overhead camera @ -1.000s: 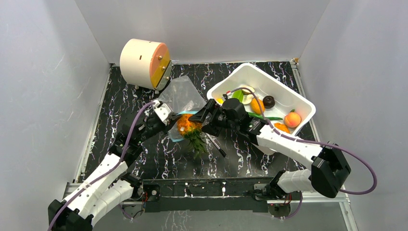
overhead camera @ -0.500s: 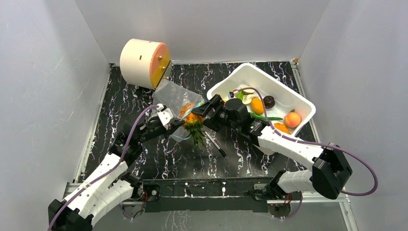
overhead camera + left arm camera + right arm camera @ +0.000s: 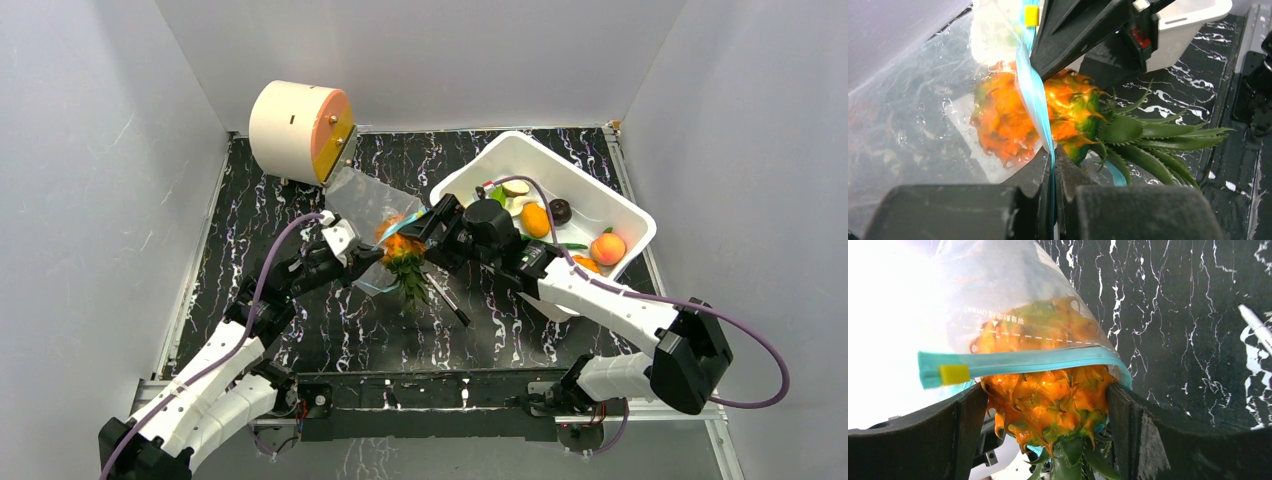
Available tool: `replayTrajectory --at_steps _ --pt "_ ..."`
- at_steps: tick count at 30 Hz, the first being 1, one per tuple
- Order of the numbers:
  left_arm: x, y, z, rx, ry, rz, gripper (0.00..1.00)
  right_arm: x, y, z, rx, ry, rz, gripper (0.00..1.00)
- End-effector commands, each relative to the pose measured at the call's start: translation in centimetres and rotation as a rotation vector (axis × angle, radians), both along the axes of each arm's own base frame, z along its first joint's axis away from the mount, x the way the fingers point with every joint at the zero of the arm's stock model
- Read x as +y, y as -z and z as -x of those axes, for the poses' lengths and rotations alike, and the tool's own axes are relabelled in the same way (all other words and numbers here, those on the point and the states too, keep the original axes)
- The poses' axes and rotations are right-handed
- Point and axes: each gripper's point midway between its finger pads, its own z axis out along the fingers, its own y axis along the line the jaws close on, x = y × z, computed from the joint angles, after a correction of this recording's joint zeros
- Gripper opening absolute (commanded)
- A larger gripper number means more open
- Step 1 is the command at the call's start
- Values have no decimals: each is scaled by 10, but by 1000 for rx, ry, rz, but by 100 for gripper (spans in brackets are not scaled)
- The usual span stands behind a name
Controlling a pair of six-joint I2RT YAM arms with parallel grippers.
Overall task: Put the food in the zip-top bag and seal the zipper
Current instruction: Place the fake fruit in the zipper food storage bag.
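**Pineapple half into the bag**

The right claw fills the bottom of the frame, its two black fingers pressed against either side of an orange pineapple. Green leaves point down at the bottom edge. A teal zipper crosses the fruit mid-frame, with a yellow slider at its left end. Above it, the fruit's upper half shows through the clear bag, behind faint print and a dashed line. Glare whitens the upper left. The black marbled table fills the upper right, with a white pen at the right edge.

On my black marbled worktop lie a white tub, a cream drum and a thin pen.
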Motion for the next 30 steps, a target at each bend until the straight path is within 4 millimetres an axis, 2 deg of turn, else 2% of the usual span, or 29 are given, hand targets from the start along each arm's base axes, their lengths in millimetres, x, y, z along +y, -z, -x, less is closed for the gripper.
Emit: replayTrajectory --at_steps 1,5,7,11,15,21,23,27,30 --pt "2 -30 -4 0 -70 102 0 -8 -66 -4 -168 -5 -5 85" --pt "3 -39 -5 16 -96 148 0 -13 -71 5 -200 -31 2 89" --pt "3 -38 -6 29 -99 154 0 -12 -72 10 -215 -63 0 97" --pt "3 -33 -8 46 -108 157 0 -15 -70 13 -199 -72 38 98" --pt "4 -34 -10 58 -133 174 0 -16 -77 18 -223 -102 35 90" --pt "8 -42 -23 130 -224 219 0 -27 -82 35 -312 -190 115 69" --pt "11 -39 -30 184 -274 204 0 -33 -86 40 -345 -196 118 62" --pt "20 -45 -45 283 -406 203 0 -46 -95 43 -390 -159 141 54" --pt "25 -52 -50 333 -468 232 0 -41 -92 44 -451 -180 169 48"
